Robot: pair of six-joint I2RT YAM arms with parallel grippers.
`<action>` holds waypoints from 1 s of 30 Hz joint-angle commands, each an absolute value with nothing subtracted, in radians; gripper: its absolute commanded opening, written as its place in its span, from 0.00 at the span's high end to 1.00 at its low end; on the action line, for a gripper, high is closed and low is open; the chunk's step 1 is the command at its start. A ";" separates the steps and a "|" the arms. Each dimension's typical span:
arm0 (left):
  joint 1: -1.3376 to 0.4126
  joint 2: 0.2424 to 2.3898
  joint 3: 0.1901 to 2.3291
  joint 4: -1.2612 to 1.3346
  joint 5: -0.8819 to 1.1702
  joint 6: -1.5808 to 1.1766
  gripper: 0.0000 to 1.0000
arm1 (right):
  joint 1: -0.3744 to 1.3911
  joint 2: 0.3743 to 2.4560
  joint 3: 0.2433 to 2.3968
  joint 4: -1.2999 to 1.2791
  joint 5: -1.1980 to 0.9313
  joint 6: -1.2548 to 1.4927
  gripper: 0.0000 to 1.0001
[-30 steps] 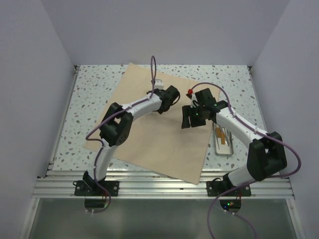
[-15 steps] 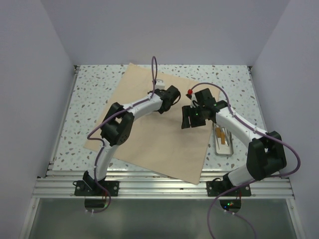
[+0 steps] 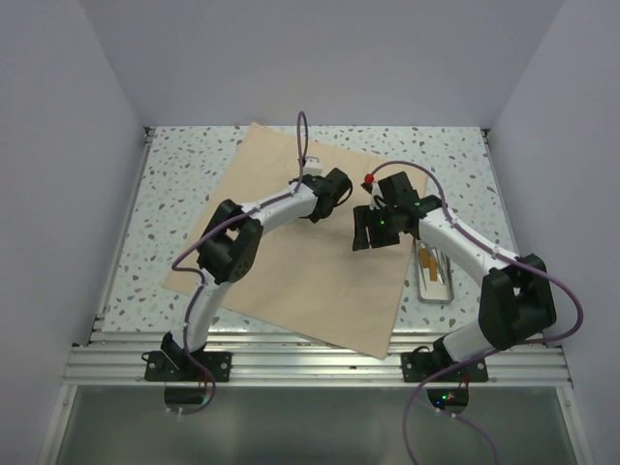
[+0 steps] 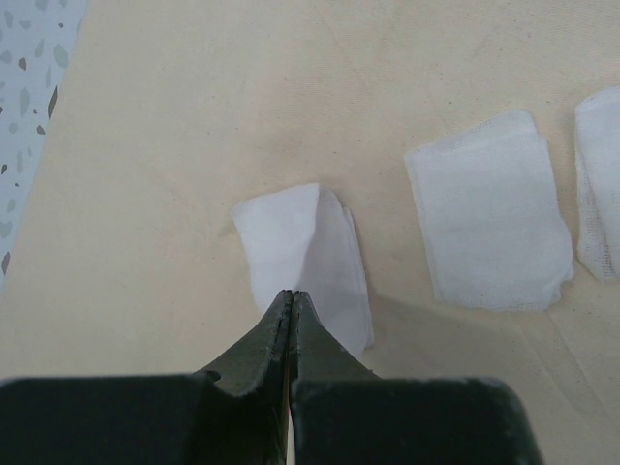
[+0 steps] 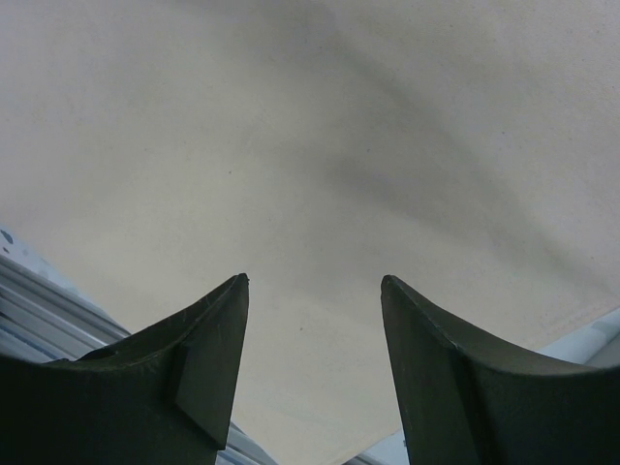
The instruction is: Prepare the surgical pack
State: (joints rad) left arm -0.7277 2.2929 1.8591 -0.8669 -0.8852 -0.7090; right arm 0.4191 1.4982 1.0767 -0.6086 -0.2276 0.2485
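The surgical pack (image 3: 291,276) is a wide tan cloth sheet spread flat on the speckled table. My left gripper (image 3: 339,186) sits over its far middle. In the left wrist view its tips (image 4: 292,294) are shut on a small white gauze square (image 4: 291,237), which tents up in a ridge toward them. A second gauze square (image 4: 489,223) lies flat to the right, and the edge of a third gauze square (image 4: 601,184) shows beyond it. My right gripper (image 3: 366,232) hangs open above bare cloth (image 5: 291,145), with nothing between its fingers (image 5: 315,281).
A small silver metal tray (image 3: 435,273) with instruments lies on the table just off the cloth's right edge, under the right forearm. The table's aluminium rail (image 3: 320,354) runs along the near edge, and grey walls close in both sides.
The left wrist has shifted slightly to the right and down. The right arm has not moved.
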 commanded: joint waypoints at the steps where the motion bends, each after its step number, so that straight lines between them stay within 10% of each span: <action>1: -0.733 2.310 1.894 -0.821 -0.891 -0.680 1.00 | 0.423 1.497 1.075 -0.578 -0.244 0.236 0.39; 30: -0.744 2.321 1.887 -0.801 -0.853 -0.672 1.00 | 0.422 1.497 1.071 -0.574 -0.245 0.238 0.38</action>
State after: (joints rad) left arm -0.7368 2.3272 1.8614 -0.8299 -0.8490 -0.6861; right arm 0.4191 1.4986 1.0756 -0.6044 -0.2276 0.2489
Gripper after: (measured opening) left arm 0.007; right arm 0.616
